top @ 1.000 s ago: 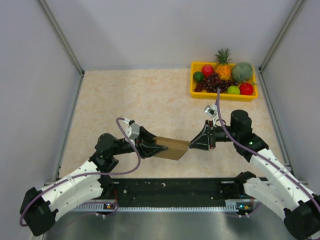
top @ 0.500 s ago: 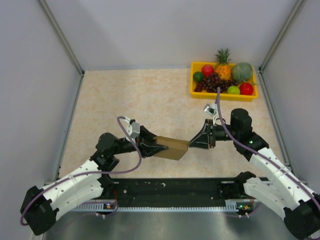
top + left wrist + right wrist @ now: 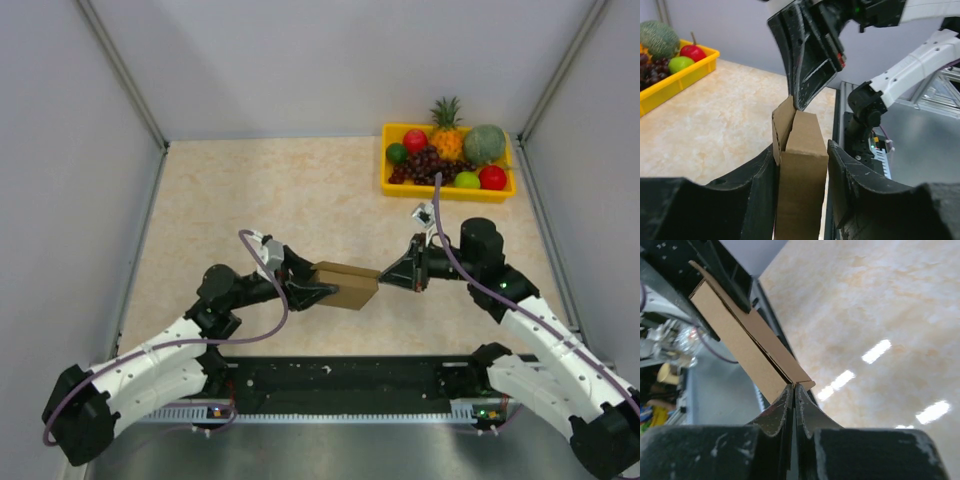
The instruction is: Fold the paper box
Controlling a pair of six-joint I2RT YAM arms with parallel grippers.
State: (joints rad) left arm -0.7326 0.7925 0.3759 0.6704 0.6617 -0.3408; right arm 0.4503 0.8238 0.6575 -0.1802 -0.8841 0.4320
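Our right gripper (image 3: 383, 278) has just snapped closed with its tips against the end flap of the paper box (image 3: 352, 284), which our left gripper (image 3: 320, 290) clamps above the table between the arms, so the flap looks ready for tucking

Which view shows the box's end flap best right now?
Left wrist: the flap stands ajar at the box's far end, with the right end effector tip at it. Right wrist sees the box edge-on beyond its shut tips; top shows it small, flap indistinct.

Beige table (image 3: 250, 200), yellow fruit tray (image 3: 440, 193) far-right
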